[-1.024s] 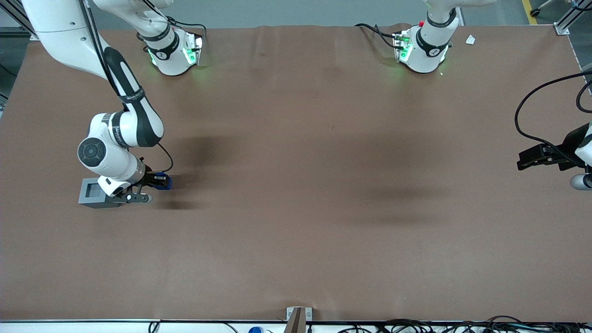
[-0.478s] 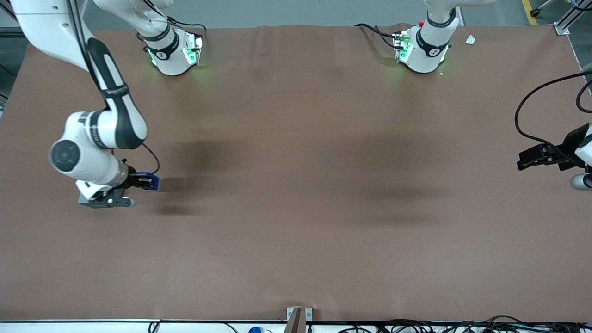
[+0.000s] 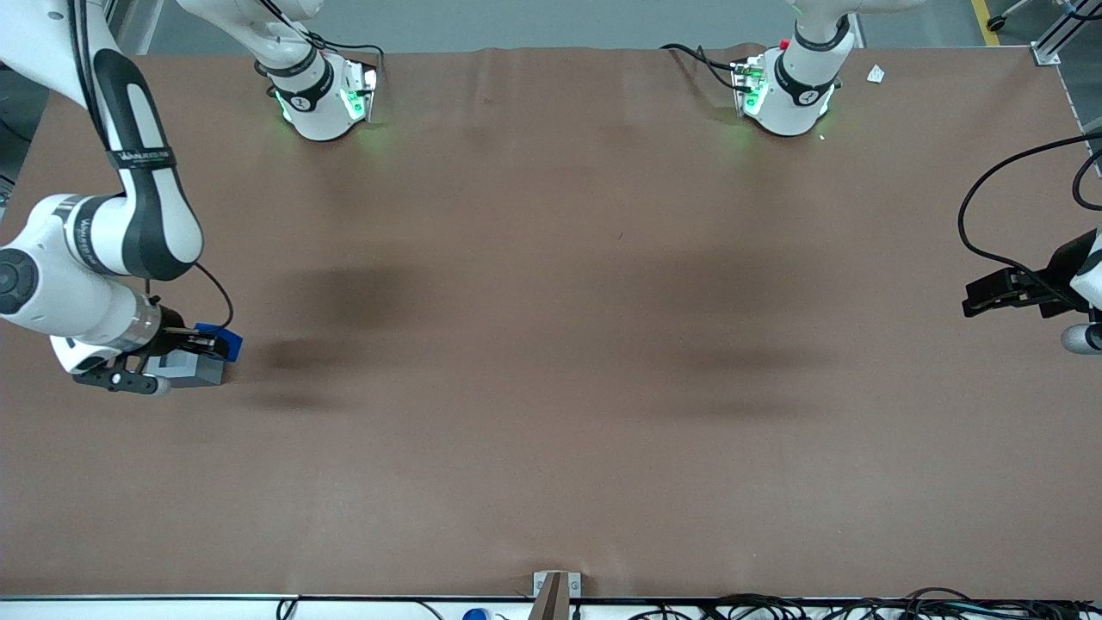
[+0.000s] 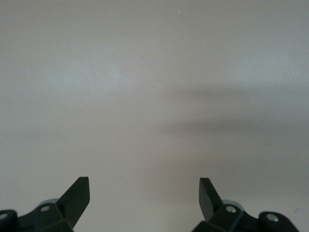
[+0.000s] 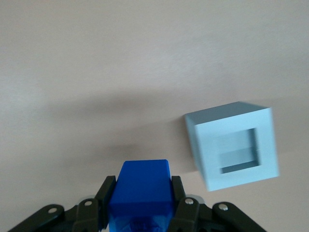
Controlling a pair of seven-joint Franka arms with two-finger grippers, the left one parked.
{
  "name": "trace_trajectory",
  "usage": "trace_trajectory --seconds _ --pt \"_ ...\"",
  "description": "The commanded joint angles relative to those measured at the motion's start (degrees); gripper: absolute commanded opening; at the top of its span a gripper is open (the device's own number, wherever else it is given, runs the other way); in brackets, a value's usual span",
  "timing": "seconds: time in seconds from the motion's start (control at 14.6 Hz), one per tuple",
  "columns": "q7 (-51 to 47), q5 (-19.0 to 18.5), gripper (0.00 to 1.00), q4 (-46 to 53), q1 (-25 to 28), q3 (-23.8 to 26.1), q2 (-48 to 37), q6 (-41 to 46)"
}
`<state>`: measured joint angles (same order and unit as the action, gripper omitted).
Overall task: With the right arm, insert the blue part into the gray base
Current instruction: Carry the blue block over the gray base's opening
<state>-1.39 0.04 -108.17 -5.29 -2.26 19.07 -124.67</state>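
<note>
Gripper shifted toward table edge, clamping blue part; wrist view shows gray base recess.

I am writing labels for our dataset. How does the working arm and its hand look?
The right arm is white with glossy black panels and a black band carrying white lettering. A thin black cable loops near the wrist. Its hand is black, with two fingers built from riveted black links.
</note>
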Motion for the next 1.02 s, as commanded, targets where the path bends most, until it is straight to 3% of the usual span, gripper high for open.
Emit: trace_trajectory --seconds 0.0,0.27,0.96 --pt "6.4 -0.4 0.03 1.5 -5.1 0.8 -0.4 0.9" --pt "11.6 0.2 0.03 3.4 -9.1 0.8 -0.2 2.6" --pt "11.8 0.2 0.03 5.3 -10.5 0.8 1.2 2.2"
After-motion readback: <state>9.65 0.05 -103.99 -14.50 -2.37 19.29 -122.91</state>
